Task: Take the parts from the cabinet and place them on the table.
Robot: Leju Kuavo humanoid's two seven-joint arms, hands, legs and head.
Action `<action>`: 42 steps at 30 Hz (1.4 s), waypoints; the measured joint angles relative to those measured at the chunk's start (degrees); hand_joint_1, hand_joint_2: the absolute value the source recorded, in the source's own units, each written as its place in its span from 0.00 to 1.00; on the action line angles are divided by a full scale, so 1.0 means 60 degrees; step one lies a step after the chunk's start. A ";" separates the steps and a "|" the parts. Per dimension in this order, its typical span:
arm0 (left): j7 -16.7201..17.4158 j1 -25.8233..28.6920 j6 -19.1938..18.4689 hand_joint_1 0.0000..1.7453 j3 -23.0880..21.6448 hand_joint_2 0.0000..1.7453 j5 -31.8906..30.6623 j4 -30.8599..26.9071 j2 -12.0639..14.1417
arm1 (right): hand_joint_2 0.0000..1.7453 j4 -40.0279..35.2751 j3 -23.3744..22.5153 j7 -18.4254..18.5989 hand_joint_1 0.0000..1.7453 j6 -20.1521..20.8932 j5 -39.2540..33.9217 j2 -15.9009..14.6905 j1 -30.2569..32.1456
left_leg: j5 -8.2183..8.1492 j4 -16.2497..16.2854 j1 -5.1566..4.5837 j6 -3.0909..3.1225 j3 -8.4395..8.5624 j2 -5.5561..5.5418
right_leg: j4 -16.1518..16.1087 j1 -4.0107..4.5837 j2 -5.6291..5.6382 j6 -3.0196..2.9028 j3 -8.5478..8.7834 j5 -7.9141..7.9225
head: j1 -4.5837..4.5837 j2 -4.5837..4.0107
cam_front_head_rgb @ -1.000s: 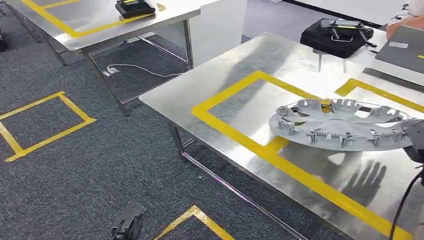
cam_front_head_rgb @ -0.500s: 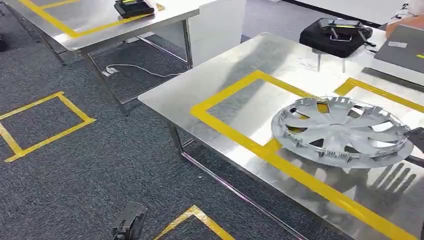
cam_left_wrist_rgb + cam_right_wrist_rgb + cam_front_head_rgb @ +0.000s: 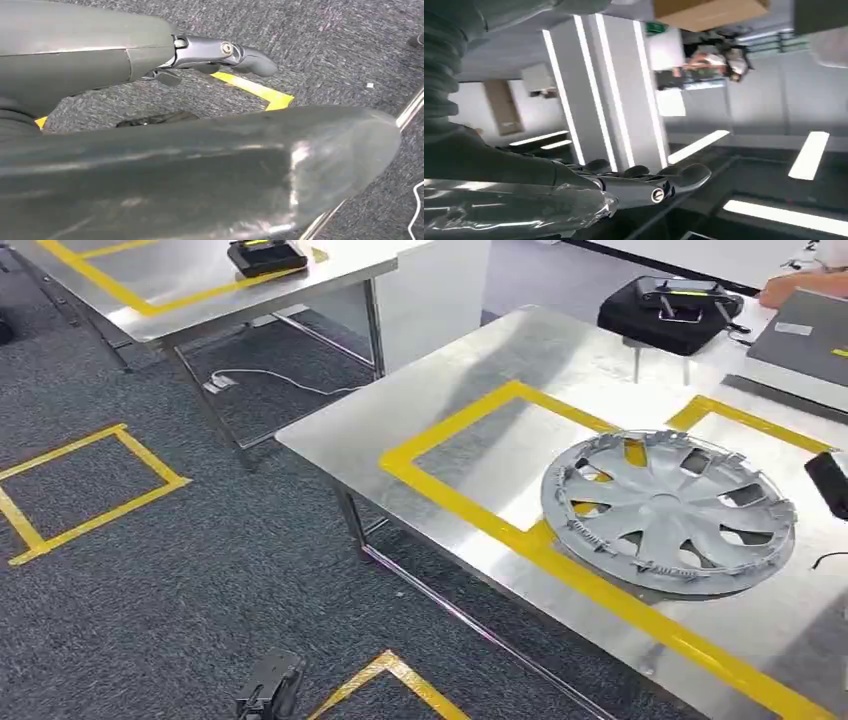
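The silver wheel cover [image 3: 668, 511] lies flat on the steel table [image 3: 470, 390], spokes up, resting across the yellow tape outline [image 3: 480, 510] near the table's right part; nothing touches it.

The right hand [image 3: 828, 483] appears in the head view as a dark shape at the right edge of the table, just beside the cover's rim but apart from it; in the right wrist view the same hand [image 3: 644, 182] has its dark fingers [image 3: 684, 175] stretched out straight and lying side by side, pointing into open air toward the ceiling lights, with nothing between them and the thumb; it holds nothing.

The left hand [image 3: 220, 52] hangs low over the grey carpet [image 3: 150, 570]; in the left wrist view its fingers reach out straight above a yellow tape corner [image 3: 260, 92] on the floor, and its thick grey thumb [image 3: 300, 160] lies apart from them across the foreground; nothing sits in its grasp.

At the far side of the table a black case [image 3: 668, 308] stands, and a grey laptop [image 3: 805, 340] lies beside it with a person's hand [image 3: 790, 285] at its edge; a second steel table [image 3: 200, 290] behind carries a black device [image 3: 268, 255]; a white cable [image 3: 290, 380] trails on the carpet between the tables.
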 joint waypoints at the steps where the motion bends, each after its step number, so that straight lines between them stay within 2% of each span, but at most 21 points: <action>1: 0.0000 0.0001 -0.0004 0.00 0.0000 0.00 0.0000 0.0000 -0.0007 | 1.00 -0.0103 -0.0029 -0.0454 0.00 0.0013 -0.0366 0.0096 -0.0028 | 0.0000 0.0000 -0.0002 0.0000 0.0000 -0.0001 | 0.0000 -0.0001 -0.0002 0.0001 0.0000 0.0001 | 0.0007 0.0000; 3: 0.0000 0.0005 -0.0011 0.00 0.0000 0.00 0.0000 0.0000 -0.0011 | 1.00 -0.0464 -0.0292 -0.1345 0.00 0.0296 -0.1626 0.0563 -0.0121 | 0.0001 0.0000 -0.0001 0.0001 0.0001 -0.0002 | -0.0001 -0.0001 -0.0006 0.0004 -0.0001 0.0004 | 0.0004 0.0000; 4: 0.0000 0.0003 -0.0022 0.00 0.0000 0.00 0.0000 0.0000 -0.0011 | 1.00 -0.0724 -0.0465 -0.1778 0.00 0.0711 -0.2822 0.0837 -0.0169 | 0.0003 0.0000 -0.0001 0.0001 0.0000 -0.0003 | 0.0000 0.0000 -0.0008 0.0004 -0.0002 0.0004 | -0.0004 -0.0003; 8: 0.0004 0.0004 -0.0073 0.00 0.0000 0.00 0.0000 0.0000 -0.0007 | 1.00 -0.1507 -0.1154 -0.2581 0.00 0.1613 -0.6006 0.1904 -0.0255 | 0.0015 -0.0002 0.0006 -0.0001 -0.0001 -0.0010 | 0.0004 0.0006 -0.0013 0.0001 -0.0004 0.0005 | 0.0003 0.0000; 10: 0.0036 -0.0002 -0.0077 0.00 0.0000 0.00 0.0026 0.0000 0.0011 | 1.00 -0.1863 -0.1373 -0.2896 0.00 0.1913 -0.6932 0.2417 -0.0249 | 0.0017 -0.0003 0.0009 -0.0005 -0.0001 -0.0006 | 0.0005 0.0009 -0.0004 -0.0001 -0.0008 0.0006 | 0.0004 0.0000; 15: 0.0051 0.0014 -0.0066 0.00 0.0000 0.00 0.0186 0.0000 0.0051 | 1.00 -0.2639 -0.1417 -0.3577 0.00 0.2065 -0.7871 0.3396 -0.0021 | 0.0017 -0.0004 0.0010 -0.0006 -0.0003 -0.0009 | 0.0006 0.0011 -0.0008 -0.0006 -0.0013 0.0003 | 0.0000 0.0000; 20: 0.0051 0.0061 -0.0066 0.00 0.0000 0.00 0.0182 0.0000 0.0098 | 1.00 -0.3737 -0.1119 -0.4352 0.00 0.1093 -0.7958 0.4342 0.0605 | 0.0015 -0.0005 0.0011 -0.0008 -0.0005 -0.0008 | 0.0006 0.0011 -0.0006 -0.0009 -0.0015 0.0000 | 0.0000 0.0000; 21: 0.0051 0.0067 -0.0066 0.00 0.0000 0.00 0.0182 0.0000 0.0098 | 0.00 -0.3906 -0.1034 -0.4341 0.00 0.1023 -0.8020 0.4460 0.0753 | 0.0014 -0.0006 0.0010 -0.0009 -0.0005 -0.0008 | 0.0006 0.0011 -0.0006 -0.0010 -0.0015 -0.0001 | -0.0004 0.0000; 24: 0.0033 0.0096 -0.0036 0.00 0.0000 0.00 0.0248 0.0000 0.0102 | 0.00 -0.4299 -0.0666 -0.4272 0.00 0.1224 -0.8260 0.4714 0.1129 | 0.0006 -0.0008 0.0010 -0.0021 -0.0005 -0.0005 | 0.0006 0.0011 -0.0004 -0.0020 -0.0016 -0.0007 | 0.0000 0.0000; 27: -0.0022 0.0110 -0.0014 0.00 0.0000 0.00 0.0353 0.0000 0.0113 | 0.00 -0.4332 -0.0183 -0.4542 0.00 0.1388 -0.8399 0.4761 0.1441 | 0.0005 -0.0008 0.0010 -0.0022 -0.0004 -0.0004 | 0.0006 0.0011 -0.0007 -0.0020 -0.0016 -0.0007 | 0.0004 0.0000; 32: -0.0116 0.0164 -0.0036 0.00 0.0000 0.00 0.0339 0.0000 0.0117 | 0.00 -0.4670 0.0590 -0.5503 0.00 0.0652 -0.7623 0.4773 0.2075 | -0.0010 0.0008 -0.0015 0.0001 -0.0008 -0.0009 | -0.0008 -0.0017 -0.0008 0.0002 -0.0008 0.0006 | -0.0003 0.0000; 35: -0.0131 0.0176 -0.0004 0.00 0.0000 0.00 0.0273 0.0000 0.0106 | 0.00 -0.4933 0.1002 -0.5631 0.00 0.0338 -0.7116 0.4772 0.2441 | -0.0026 0.0014 -0.0037 0.0028 -0.0008 -0.0009 | -0.0008 -0.0041 -0.0006 0.0024 -0.0008 0.0006 | -0.0004 0.0000; 39: -0.0135 0.0179 0.0018 0.00 0.0000 0.00 0.0244 0.0000 0.0069 | 0.00 -0.5268 0.1435 -0.5656 0.00 0.0218 -0.6898 0.4773 0.2703 | 0.0014 -0.0038 -0.0075 0.0141 0.0003 -0.0007 | -0.0079 -0.0090 -0.0001 0.0123 0.0022 0.0037 | -0.0011 0.0000; 40: -0.0135 0.0179 0.0018 0.00 0.0000 0.00 0.0240 0.0000 0.0040 | 0.00 -0.5333 0.1519 -0.5656 0.00 0.0207 -0.6858 0.4769 0.2743 | 0.0103 -0.0161 0.0017 0.0210 0.0064 0.0003 | -0.0030 -0.0078 -0.0071 0.0138 -0.0048 -0.0006 | -0.0004 0.0000; 41: -0.0138 0.0183 0.0018 0.00 0.0000 0.00 0.0229 0.0000 0.0033 | 0.00 -0.5385 0.1592 -0.5649 0.00 0.0164 -0.6807 0.4769 0.2774 | 0.0120 -0.0214 0.0014 0.0227 0.0105 0.0003 | 0.0198 -0.0052 -0.0275 0.0152 -0.0131 -0.0222 | 0.0022 0.0000; 42: -0.0138 0.0189 0.0018 0.00 0.0000 0.00 0.0211 0.0000 0.0026 | 0.00 -0.5410 0.1662 -0.5631 0.00 0.0131 -0.6756 0.4769 0.2777 | 0.0129 -0.0214 0.0020 0.0258 0.0106 0.0003 | 0.0804 -0.0056 -0.0401 0.0170 -0.0372 -0.0637 | 0.0048 0.0000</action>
